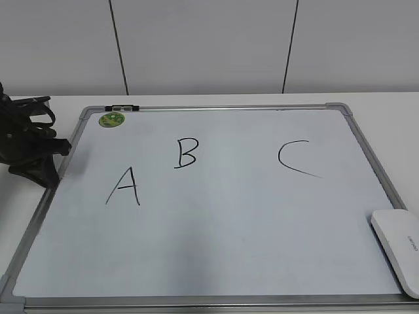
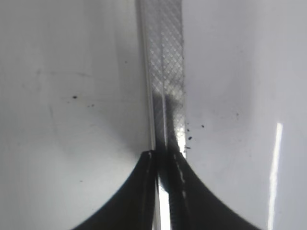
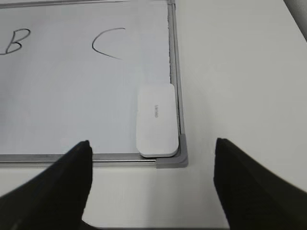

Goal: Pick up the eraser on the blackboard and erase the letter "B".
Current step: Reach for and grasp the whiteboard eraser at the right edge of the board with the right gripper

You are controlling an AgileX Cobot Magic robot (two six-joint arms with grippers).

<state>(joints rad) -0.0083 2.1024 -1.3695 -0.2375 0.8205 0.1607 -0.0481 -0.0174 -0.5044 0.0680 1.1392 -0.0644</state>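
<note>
Right claw [image 3: 152,184] gapes wide, empty, before the eraser [image 3: 156,120], whose long axis follows the blackboard [image 3: 173,62] frame

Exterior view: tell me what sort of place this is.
Probably a lab or office test bench: a whiteboard lying flat on a white table, plain panelled wall behind, and a black robot gripper at the board's left edge.

Boards I see: one blackboard [image 1: 216,261]
Erasers: one eraser [image 1: 399,248]
Letters I count: three
Stickers: one green sticker [image 1: 112,120]
</note>
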